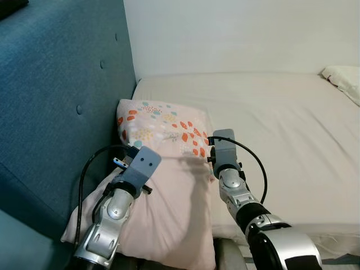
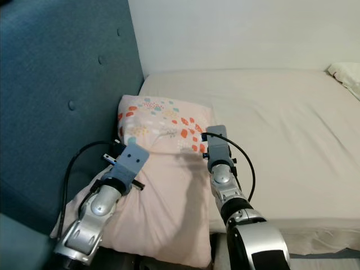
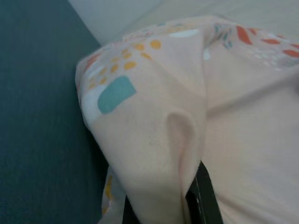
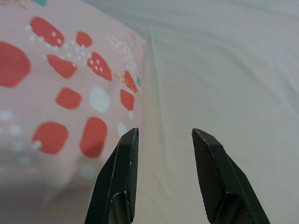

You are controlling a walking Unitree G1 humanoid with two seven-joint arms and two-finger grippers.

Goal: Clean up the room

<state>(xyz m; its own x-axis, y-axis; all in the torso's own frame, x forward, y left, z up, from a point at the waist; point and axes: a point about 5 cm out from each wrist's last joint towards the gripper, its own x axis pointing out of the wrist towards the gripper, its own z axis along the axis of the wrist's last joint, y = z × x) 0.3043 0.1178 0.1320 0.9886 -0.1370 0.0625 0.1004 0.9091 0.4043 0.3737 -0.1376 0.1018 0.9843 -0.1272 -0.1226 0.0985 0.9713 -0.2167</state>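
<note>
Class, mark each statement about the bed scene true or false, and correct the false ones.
1. The pillow lies against the blue headboard. True.
2. The right gripper is shut on the pillow. False: its fingers are open, beside the pillow's edge, over the mattress.
3. The left gripper has pillow fabric between its fingers. True.
4. The pillow's pattern is striped. False: it has red, orange and teal blotches.
5. The mattress is covered in dark sheets. False: they are cream.

Pink pillow (image 1: pixel 169 185) on cream bed (image 1: pixel 281 124)
</note>
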